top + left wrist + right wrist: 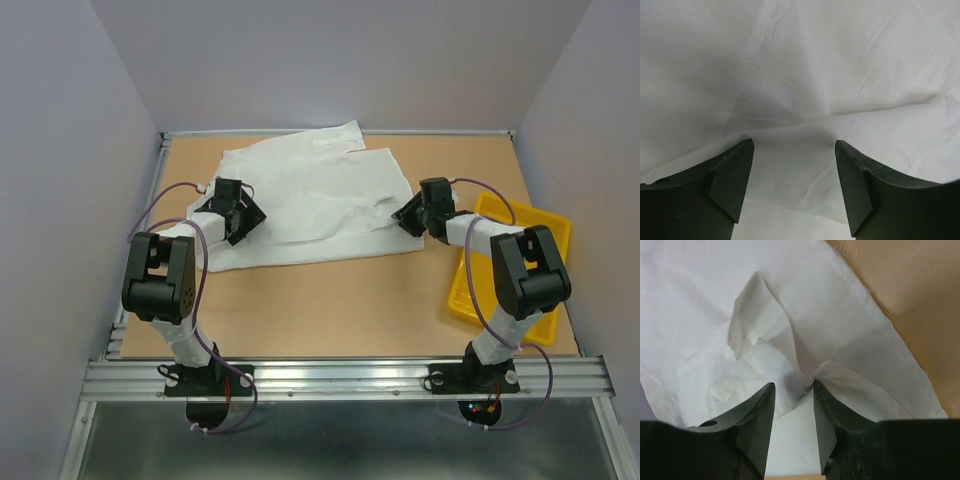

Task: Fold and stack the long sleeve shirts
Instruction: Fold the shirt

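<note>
A white long sleeve shirt [315, 200] lies spread and wrinkled at the back middle of the table. My left gripper [238, 215] sits at the shirt's left edge. In the left wrist view it [794, 145] is wide open, low over a layered fold of the fabric [805, 85], with nothing between its fingers. My right gripper [408, 215] is at the shirt's right edge. In the right wrist view it [793, 385] is partly open. A raised fold of the shirt [840, 375] lies behind its right finger [832, 410], and cloth lies in the gap.
A yellow plastic tray [545, 225] sits at the right edge of the table, partly under the right arm. Bare wooden tabletop [330, 300] lies between the shirt and the arm bases. Grey walls close in the back and both sides.
</note>
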Controlling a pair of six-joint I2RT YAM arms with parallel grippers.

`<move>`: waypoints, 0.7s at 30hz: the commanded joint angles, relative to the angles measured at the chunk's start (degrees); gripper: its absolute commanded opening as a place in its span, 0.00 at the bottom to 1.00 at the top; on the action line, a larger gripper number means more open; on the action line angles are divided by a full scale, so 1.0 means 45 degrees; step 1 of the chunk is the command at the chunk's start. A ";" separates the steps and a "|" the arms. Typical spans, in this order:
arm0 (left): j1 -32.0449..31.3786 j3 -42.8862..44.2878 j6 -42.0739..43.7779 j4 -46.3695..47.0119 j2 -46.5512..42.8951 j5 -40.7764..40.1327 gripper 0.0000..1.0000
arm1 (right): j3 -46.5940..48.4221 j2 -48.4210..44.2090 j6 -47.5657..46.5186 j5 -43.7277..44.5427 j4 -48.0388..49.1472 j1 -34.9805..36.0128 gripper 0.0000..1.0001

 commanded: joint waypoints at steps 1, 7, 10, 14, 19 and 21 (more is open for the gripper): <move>0.0046 -0.0075 0.0221 0.0172 -0.0234 -0.0337 0.77 | -0.0085 0.0270 0.0251 0.0346 0.0677 -0.0118 0.39; 0.0066 0.0003 0.0241 0.0093 -0.0195 -0.0415 0.77 | -0.0143 -0.0003 0.0076 0.0619 0.0677 -0.0158 0.16; 0.0085 0.0004 0.0241 0.0055 -0.0176 -0.0454 0.77 | -0.0144 -0.0334 -0.0080 0.0756 0.0658 -0.0177 0.01; 0.0085 0.0043 0.0241 0.0016 -0.0117 -0.0493 0.77 | -0.0183 -0.0784 -0.0432 0.0756 0.0638 -0.0197 0.01; 0.0163 0.0062 0.0202 -0.0121 -0.0136 -0.0630 0.77 | -0.0319 -0.1370 -0.0705 0.0347 0.0443 -0.0275 0.01; 0.0202 0.0082 0.0182 -0.0180 -0.0098 -0.0668 0.77 | -0.0319 -0.1585 -0.0803 0.0288 0.0190 -0.0314 0.01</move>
